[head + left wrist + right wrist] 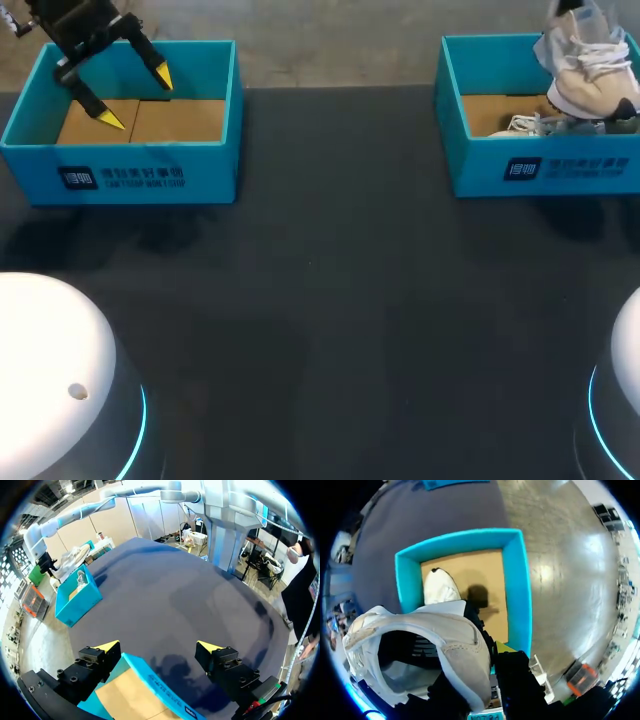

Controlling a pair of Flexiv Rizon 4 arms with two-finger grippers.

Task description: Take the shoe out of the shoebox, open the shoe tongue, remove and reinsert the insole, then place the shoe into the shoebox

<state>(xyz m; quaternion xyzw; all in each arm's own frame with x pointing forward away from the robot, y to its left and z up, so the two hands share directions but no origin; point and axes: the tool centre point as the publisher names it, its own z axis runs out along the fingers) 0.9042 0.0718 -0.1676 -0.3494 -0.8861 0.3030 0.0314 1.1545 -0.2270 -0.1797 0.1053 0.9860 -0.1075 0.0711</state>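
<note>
Raised shoe [465,655], its inside plain only in right wrist view.

Left box: the teal open-top cardboard shoebox [150,680] under the left gripper [159,647] has smooth, faintly sheened printed walls; its floor is raw brown board, matt
Right box: the second teal cardboard shoebox [517,590] below the right gripper [492,652] has the same coated walls; brown matt floor
Shoe: the white and beige lace-up shoe [455,640] pinched between the right jaws; heel panel napped, suede-like; collar smooth, leather-like; laces woven cloth
Fingers: matt black bodies, metal or plastic unclear; tips smooth yellow plastic
Table: the dark matt tabletop [330,300]; even, cloth-like, no shine
</note>
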